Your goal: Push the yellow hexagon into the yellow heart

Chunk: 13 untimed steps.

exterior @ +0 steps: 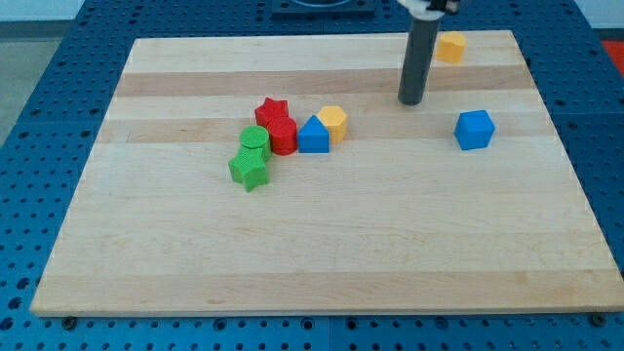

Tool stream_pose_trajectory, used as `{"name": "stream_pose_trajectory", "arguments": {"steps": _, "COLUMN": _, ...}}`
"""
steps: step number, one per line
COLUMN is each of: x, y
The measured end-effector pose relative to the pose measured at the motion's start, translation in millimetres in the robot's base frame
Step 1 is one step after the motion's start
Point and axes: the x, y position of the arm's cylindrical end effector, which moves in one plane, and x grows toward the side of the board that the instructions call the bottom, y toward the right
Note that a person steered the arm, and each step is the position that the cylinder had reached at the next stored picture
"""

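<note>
Tip: my tip (410, 100) rests on the board near the view's top, right of centre, touching no block. It is a bare rod end, so nothing opens or closes and it has hold of nothing.

Yellow hexagon: the yellow hexagon (332, 122) sits at the right end of the cluster near the middle of the board, touching or just beside the blue triangle (313, 136).

Yellow heart: the yellow heart (450, 46) lies near the board's top edge, in full view to the right of the rod.

Key relation: from the tip, the hexagon lies at about 8 o'clock, and the heart at about 1 o'clock. From the hexagon, the heart lies at about 2 o'clock, well apart. The tip stands roughly between the two, so I judge it must first get round to the hexagon's 8 o'clock side, where the blue triangle crowds it.

Other blocks: red star (272, 108), red cylinder (283, 135), green cylinder (255, 142) and green star (250, 170) trail off at 8 o'clock from the hexagon. A blue cube (475, 129) sits alone at 4 o'clock from the tip.

Surface: a pale wooden board (322, 253), smooth.

Room: a blue perforated table (29, 117) surrounds the board.
</note>
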Motion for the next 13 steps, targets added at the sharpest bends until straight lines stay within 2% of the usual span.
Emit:
{"name": "stream_pose_trajectory", "arguments": {"steps": 2, "x": 61.7, "y": -51.0}}
{"name": "stream_pose_trajectory", "arguments": {"steps": 3, "x": 75.0, "y": -88.2}}
{"name": "stream_pose_trajectory", "arguments": {"steps": 5, "x": 75.0, "y": -136.2}}
{"name": "stream_pose_trajectory", "arguments": {"steps": 6, "x": 75.0, "y": -120.8}}
{"name": "stream_pose_trajectory", "arguments": {"steps": 7, "x": 62.5, "y": -101.1}}
{"name": "stream_pose_trajectory", "arguments": {"steps": 13, "x": -43.7, "y": -79.6}}
